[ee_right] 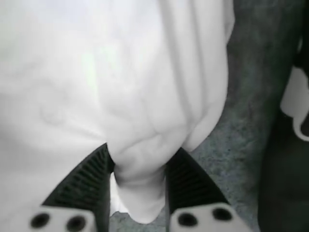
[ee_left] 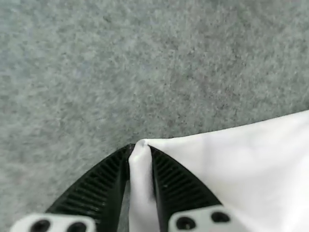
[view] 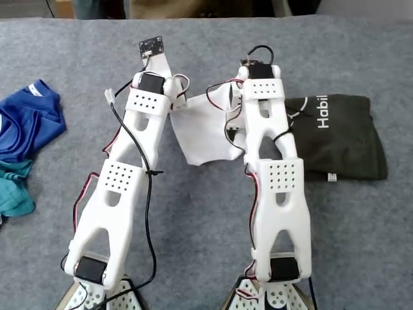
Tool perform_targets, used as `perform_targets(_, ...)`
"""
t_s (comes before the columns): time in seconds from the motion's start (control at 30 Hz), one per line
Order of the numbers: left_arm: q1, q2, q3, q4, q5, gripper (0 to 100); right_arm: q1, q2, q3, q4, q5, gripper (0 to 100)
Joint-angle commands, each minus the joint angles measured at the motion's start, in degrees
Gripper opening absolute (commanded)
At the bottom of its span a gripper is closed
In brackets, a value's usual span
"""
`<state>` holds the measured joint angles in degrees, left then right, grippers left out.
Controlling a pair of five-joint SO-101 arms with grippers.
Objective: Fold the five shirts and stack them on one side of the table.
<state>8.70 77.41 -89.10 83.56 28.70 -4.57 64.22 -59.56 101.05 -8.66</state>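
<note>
- A loose shirt point(view: 205, 139) lies on the table point(view: 206, 226) between the two arms.
- The left gripper point(ee_left: 140, 148) pinches its left corner; the right gripper point(ee_right: 139, 162) clamps a fold on its right side.
- A folded shirt point(view: 339, 139) lies right of the right arm.
- A heap of shirts point(view: 22, 139) lies at the table's left edge.

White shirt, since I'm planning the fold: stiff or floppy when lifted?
Likely floppy: the white shirt creases and bunches inside the right end effector. Probably light: the left end effector pinches just a thin edge.
</note>
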Motion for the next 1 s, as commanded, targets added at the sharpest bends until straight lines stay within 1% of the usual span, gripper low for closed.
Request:
perform_targets(0.0, -3.91, -1.23, -6.81, -1.32, 1.41, 3, 0.00, -1.01, -4.00, 0.18, 0.44, 1.4)
perform_targets(0.13, -3.74, -4.66, -6.46, -3.60, 1.41, 3, 0.09, -8.92, -2.95, 0.18, 1.32, 1.3)
perform_targets(0.27, -3.30, -9.49, -6.46, -4.75, 1.41, 3, 0.35, -19.21, 2.95, 0.18, 4.22, 1.3)
perform_targets(0.37, -2.77, -12.57, -6.46, -6.77, 1.41, 3, 2.02, -26.86, 7.52, 0.09, 5.89, 1.3)
perform_targets(0.63, 2.95, -16.88, -6.37, -9.49, 1.41, 3, 11.16, -40.75, 10.86, 0.00, 10.37, 1.3)
perform_targets(0.87, 9.36, -16.35, -5.23, -18.73, 1.41, 3, 22.51, -44.62, 10.95, 0.00, 15.47, 1.3)
perform_targets(0.97, 12.44, -16.35, -0.48, -25.14, 1.41, 3, 27.96, -44.79, 10.95, 0.09, 17.93, 1.3)
